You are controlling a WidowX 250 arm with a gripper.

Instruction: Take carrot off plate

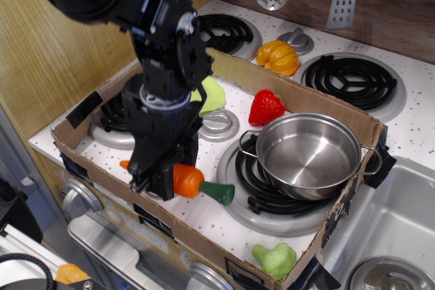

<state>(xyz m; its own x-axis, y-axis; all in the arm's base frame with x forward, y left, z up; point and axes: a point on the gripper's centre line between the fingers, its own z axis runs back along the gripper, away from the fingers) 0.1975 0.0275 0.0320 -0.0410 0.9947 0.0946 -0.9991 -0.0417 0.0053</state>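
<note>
The carrot (187, 180), orange with a dark green top (217, 193), lies crosswise between the fingers of my gripper (162, 178). The gripper is shut on it, low over the front left of the stove top, close to the cardboard box's front wall. The carrot's thin tip sticks out on the left. The lime-green plate (212, 95) lies further back beside the left front burner, mostly hidden behind my arm. The carrot is well clear of the plate.
A steel pot (309, 151) stands on the front right burner. A red strawberry (266, 108) lies behind it. An orange pumpkin (277, 57) sits outside the box (299, 96). A green toy (275, 259) lies at the front corner. A sink (387, 229) is at the right.
</note>
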